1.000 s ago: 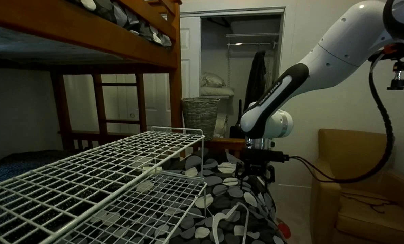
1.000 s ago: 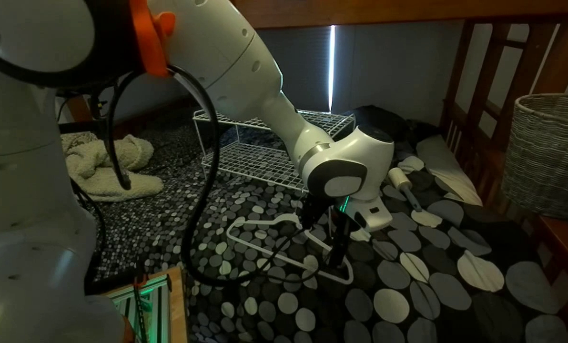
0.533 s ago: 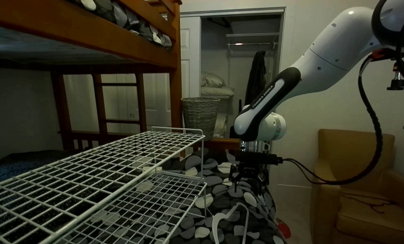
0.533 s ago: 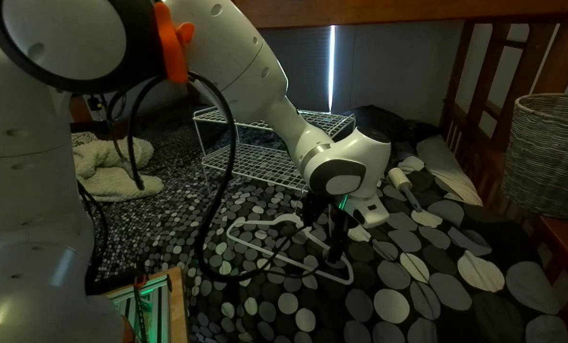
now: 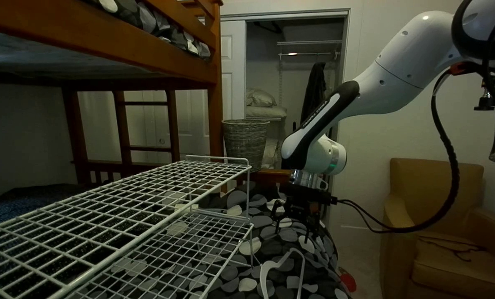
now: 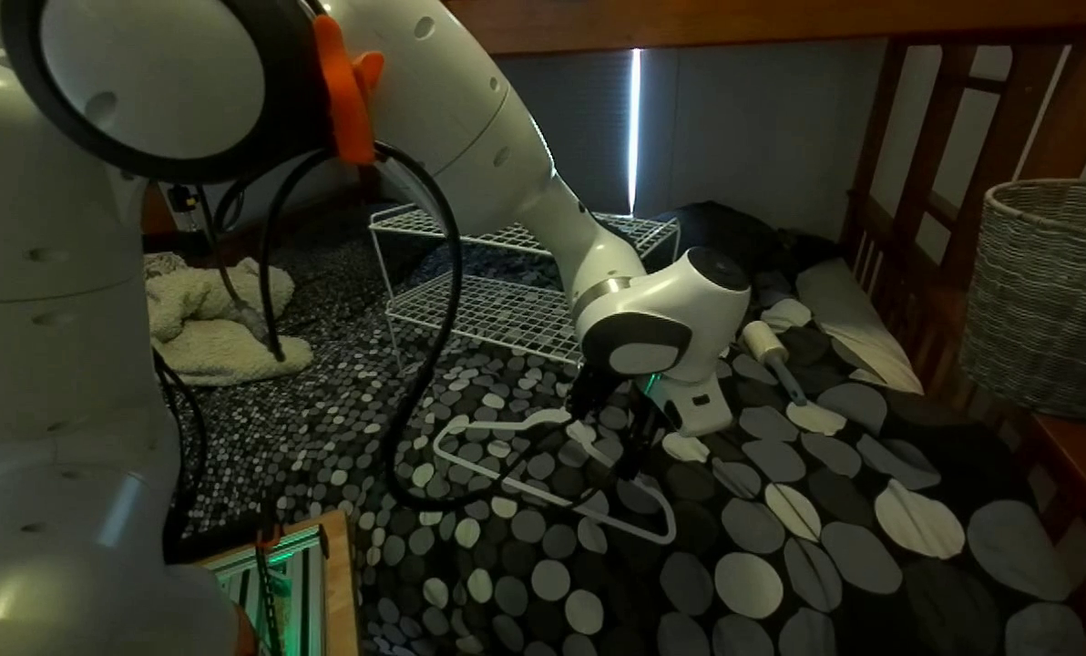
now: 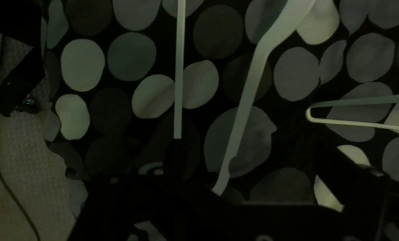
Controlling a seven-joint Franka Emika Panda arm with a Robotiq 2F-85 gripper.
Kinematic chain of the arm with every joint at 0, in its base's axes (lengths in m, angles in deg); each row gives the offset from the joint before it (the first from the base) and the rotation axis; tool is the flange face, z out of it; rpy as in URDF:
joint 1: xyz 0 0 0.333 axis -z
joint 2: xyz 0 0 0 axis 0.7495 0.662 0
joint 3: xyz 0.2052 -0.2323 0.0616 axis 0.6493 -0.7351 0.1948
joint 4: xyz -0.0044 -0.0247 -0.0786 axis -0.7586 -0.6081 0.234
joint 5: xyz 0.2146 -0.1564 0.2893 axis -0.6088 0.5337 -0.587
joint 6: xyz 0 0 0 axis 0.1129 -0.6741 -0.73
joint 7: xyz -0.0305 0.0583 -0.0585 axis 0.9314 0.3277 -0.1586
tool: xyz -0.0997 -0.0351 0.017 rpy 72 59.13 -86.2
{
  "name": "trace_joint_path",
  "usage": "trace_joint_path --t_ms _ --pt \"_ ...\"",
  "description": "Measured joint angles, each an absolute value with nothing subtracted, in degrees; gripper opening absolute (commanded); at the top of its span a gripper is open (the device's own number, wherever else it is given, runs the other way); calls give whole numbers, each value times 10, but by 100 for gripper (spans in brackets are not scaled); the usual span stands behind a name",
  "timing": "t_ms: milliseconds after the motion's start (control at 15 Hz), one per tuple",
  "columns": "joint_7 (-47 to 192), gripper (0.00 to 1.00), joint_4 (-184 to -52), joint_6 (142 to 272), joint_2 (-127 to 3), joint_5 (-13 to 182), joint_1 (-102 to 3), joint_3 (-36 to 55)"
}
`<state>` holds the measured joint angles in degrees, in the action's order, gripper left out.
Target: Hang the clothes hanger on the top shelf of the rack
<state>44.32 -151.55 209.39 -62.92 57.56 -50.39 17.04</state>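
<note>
Barely getting started, tbh: hovering with widely spread fingers (image 6: 639,446) above one end of the clothes hanger (image 7: 248,95) and gripping nothing, so probably facing the whole grab, lift and hang onto the top shelf (image 5: 121,207) of the rack (image 6: 488,310). As for the clothes hanger, looking pale, skinny and triangular, with rounded corners, and just lying loose on the dotted bedspread (image 6: 748,583) near the rack.

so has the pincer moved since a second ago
Yes: in an exterior view the pincer has shifted leftward in the picture, showing nearer the rack, which has stayed put.
</note>
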Motion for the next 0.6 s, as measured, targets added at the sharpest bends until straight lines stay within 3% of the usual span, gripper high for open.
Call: trace_joint_path --t_ms 600 --pt "508 100 -1548 2120 -617 476 -502 172"
